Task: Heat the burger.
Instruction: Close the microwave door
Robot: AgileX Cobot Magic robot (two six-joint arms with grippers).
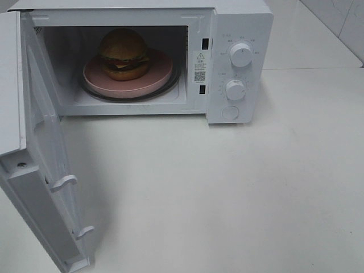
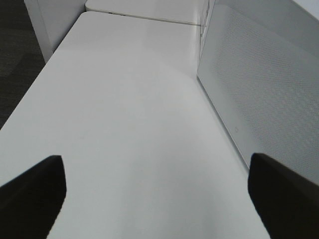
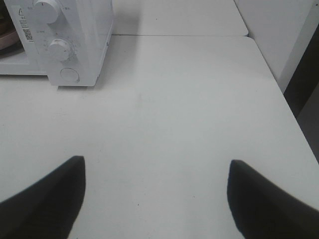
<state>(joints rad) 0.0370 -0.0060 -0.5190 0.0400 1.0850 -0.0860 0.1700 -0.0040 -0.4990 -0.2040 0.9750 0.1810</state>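
Observation:
The burger (image 1: 123, 54), with a domed golden-brown bun, sits on a shallow pink plate (image 1: 153, 79) on the glass turntable inside the white microwave (image 1: 239, 34). The microwave door (image 1: 42, 165) stands wide open, swung out to the left. Neither gripper shows in the exterior high view. In the left wrist view my left gripper (image 2: 157, 196) is open and empty above the table, next to the perforated face of the door (image 2: 259, 94). In the right wrist view my right gripper (image 3: 154, 196) is open and empty above the table, to the right of the microwave's control panel (image 3: 57, 45).
The microwave has two round knobs (image 1: 241, 55) and a round button (image 1: 230, 112) on its right panel. The white table (image 1: 227, 193) stretches in front of it. A second table edge (image 3: 179, 17) lies beyond. Dark floor (image 2: 15, 59) borders the left table edge.

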